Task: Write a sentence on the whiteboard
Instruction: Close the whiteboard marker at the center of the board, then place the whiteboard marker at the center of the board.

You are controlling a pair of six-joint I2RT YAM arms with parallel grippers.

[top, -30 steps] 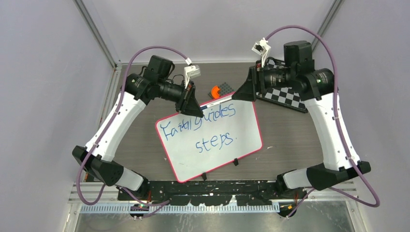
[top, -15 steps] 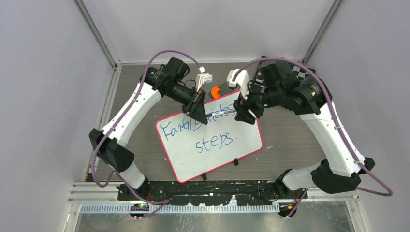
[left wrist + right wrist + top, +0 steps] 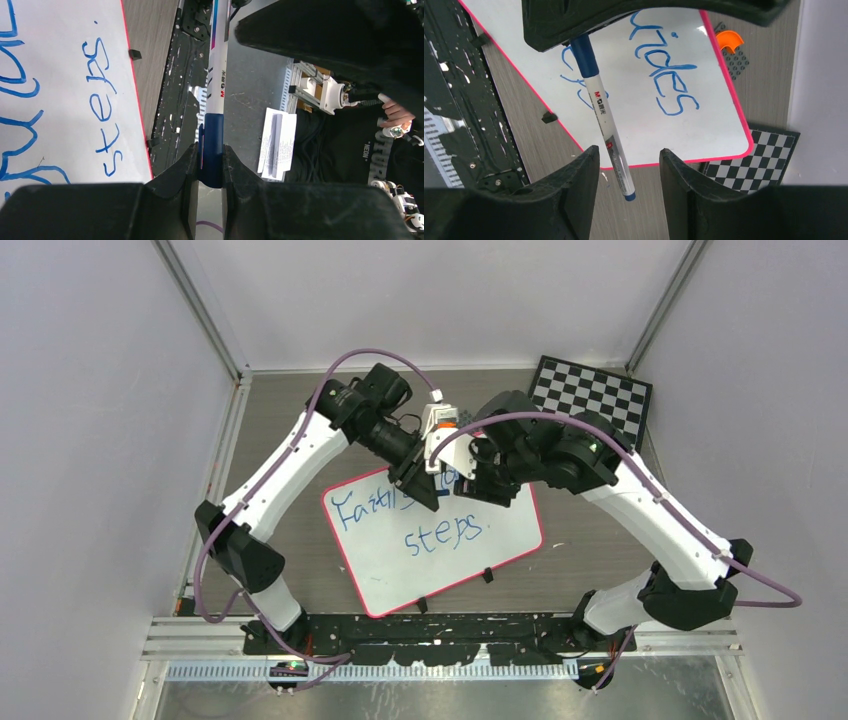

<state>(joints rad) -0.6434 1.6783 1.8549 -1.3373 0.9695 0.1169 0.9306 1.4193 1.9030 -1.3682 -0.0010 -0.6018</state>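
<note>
Between the fingers of the left gripper (image 3: 211,150), pressed in from both sides, sits the blue cap (image 3: 213,130) of the marker (image 3: 604,120). Its white barrel runs out into the gap of the right gripper (image 3: 629,155), whose jaws stand spread on either side without touching it. Beneath both lies the whiteboard (image 3: 400,580), flat on the table (image 3: 600,530), bearing the sentence (image 3: 445,532) in blue, two lines closed by a full stop. Writing appears complete, so the step in hand is probably a hand-over of the capped marker. The next move calls for the right jaws to close squarely on the barrel.
</note>
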